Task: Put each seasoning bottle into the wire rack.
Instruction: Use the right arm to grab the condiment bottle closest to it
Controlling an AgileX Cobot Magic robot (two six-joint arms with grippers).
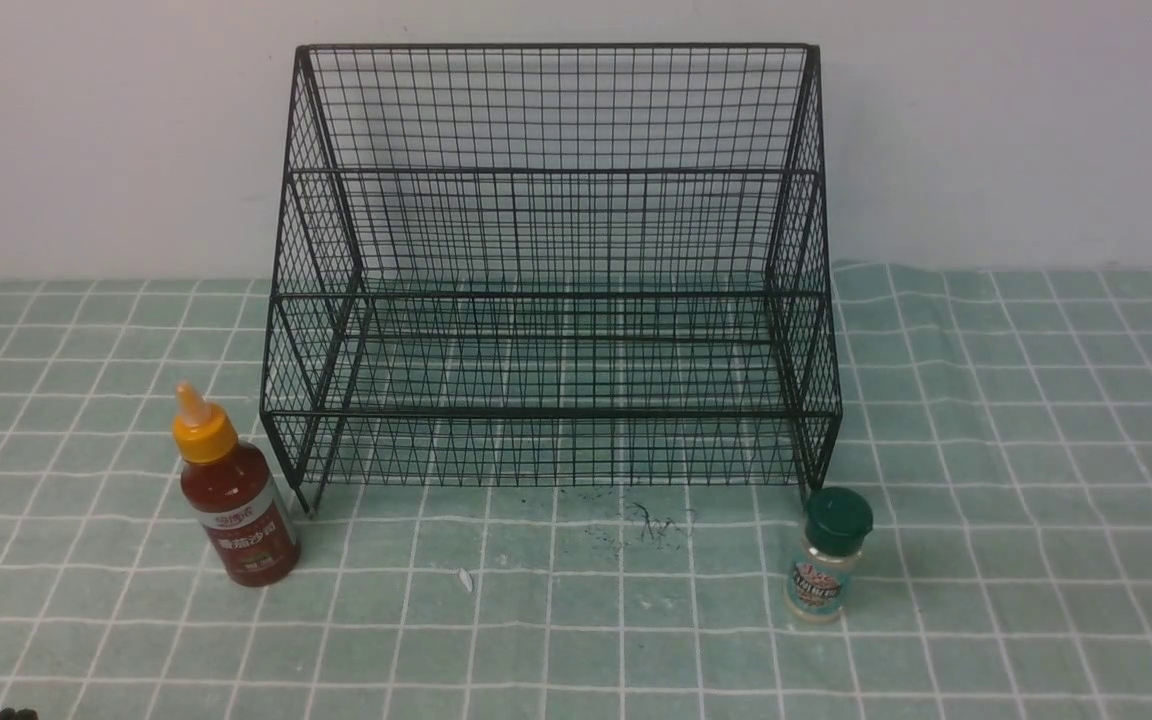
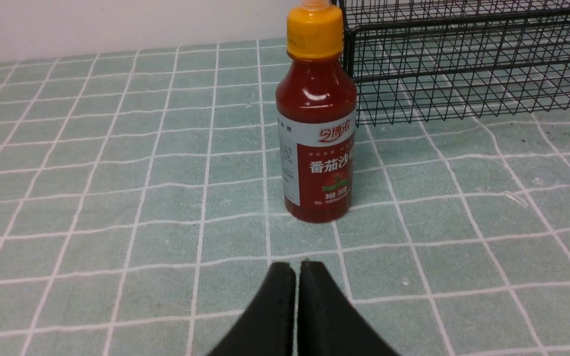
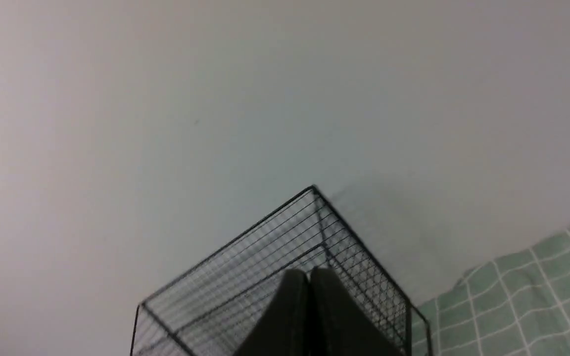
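Note:
The red sauce bottle point(image 1: 233, 492) with a yellow-orange nozzle cap stands upright on the checked cloth by the wire rack's front left corner. It also shows in the left wrist view point(image 2: 317, 123). The small clear shaker jar point(image 1: 826, 558) with a dark green cap stands upright by the rack's front right corner. The black wire rack point(image 1: 551, 270) stands at the back middle with nothing in it. My left gripper point(image 2: 297, 267) is shut and empty, a short way in front of the red bottle. My right gripper point(image 3: 309, 273) is shut and empty, pointing at the rack's top corner point(image 3: 314, 232) and the wall.
A green checked cloth point(image 1: 576, 620) covers the table. A pale wall point(image 1: 86, 130) rises right behind the rack. A few dark specks point(image 1: 641, 520) and a small white scrap point(image 1: 465, 578) lie on the cloth in front of the rack.

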